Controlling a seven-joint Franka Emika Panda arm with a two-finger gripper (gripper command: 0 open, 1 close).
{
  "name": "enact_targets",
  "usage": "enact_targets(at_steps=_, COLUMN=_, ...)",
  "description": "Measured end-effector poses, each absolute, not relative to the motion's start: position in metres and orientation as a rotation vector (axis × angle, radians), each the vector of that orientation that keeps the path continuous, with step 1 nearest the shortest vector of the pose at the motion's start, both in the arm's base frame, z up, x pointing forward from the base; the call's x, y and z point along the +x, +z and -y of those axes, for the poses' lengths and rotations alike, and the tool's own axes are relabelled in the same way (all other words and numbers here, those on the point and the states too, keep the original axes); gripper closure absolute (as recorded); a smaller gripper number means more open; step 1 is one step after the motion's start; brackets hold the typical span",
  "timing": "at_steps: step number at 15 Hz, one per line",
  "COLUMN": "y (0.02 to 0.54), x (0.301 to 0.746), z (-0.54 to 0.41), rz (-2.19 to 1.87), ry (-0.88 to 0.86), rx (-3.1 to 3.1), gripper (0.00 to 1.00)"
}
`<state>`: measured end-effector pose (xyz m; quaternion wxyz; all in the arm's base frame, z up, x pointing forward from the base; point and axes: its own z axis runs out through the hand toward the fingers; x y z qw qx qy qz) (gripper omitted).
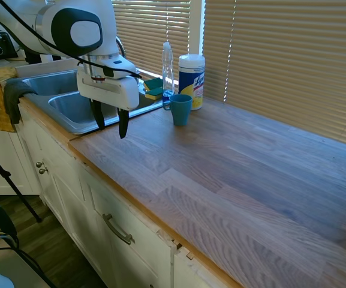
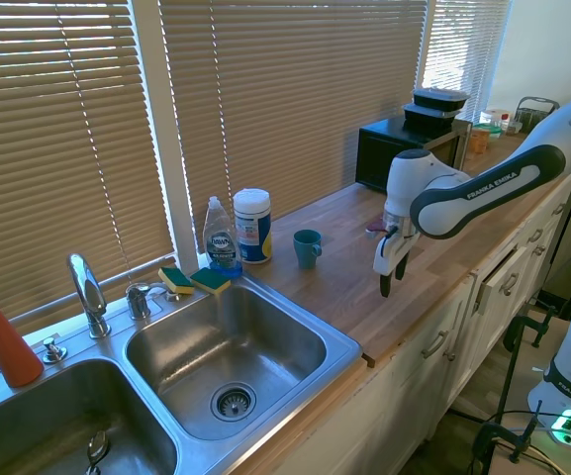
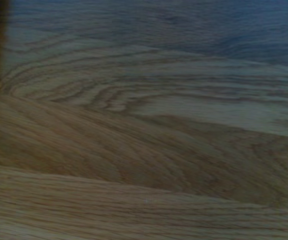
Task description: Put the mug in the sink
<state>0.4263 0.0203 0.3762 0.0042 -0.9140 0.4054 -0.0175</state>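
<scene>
The mug (image 1: pixel 180 109) is small, plain and teal-blue. It stands upright on the wooden counter (image 1: pixel 250 174), just beside the white wipes can (image 1: pixel 191 81) and near the shiny metal sink (image 2: pixel 255 341). The gripper (image 1: pixel 110 123) hangs above the counter, fingers apart, holding nothing. The wrist view shows only blurry wood grain.

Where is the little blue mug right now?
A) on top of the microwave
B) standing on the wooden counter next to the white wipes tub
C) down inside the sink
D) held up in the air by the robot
B: the mug stands upright on the wooden counter beside the wipes tub, and the open end effector holds nothing.
</scene>
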Motion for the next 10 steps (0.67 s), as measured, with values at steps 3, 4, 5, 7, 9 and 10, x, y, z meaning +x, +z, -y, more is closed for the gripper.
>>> enact_targets(at_steps=3, y=0.377, x=0.427, z=-0.020, rz=-1.269, ry=-0.058, rx=-2.865, gripper=0.00)
enact_targets(at_steps=4, y=0.379, x=0.429, z=-0.020, rz=-1.266, ry=-0.066, rx=-2.864, gripper=0.00)
enact_targets(at_steps=5, y=0.382, x=0.431, z=-0.020, rz=-1.269, ry=-0.081, rx=-2.858, gripper=0.00)
enact_targets(at_steps=7, y=0.396, x=0.440, z=-0.017, rz=-1.276, ry=-0.126, rx=-2.837, gripper=0.00)
enact_targets(at_steps=9, y=0.413, x=0.453, z=-0.013, rz=-1.283, ry=-0.176, rx=-2.814, gripper=0.00)
enact_targets(at_steps=10, y=0.420, x=0.461, z=-0.012, rz=-1.287, ry=-0.194, rx=-2.805, gripper=0.00)
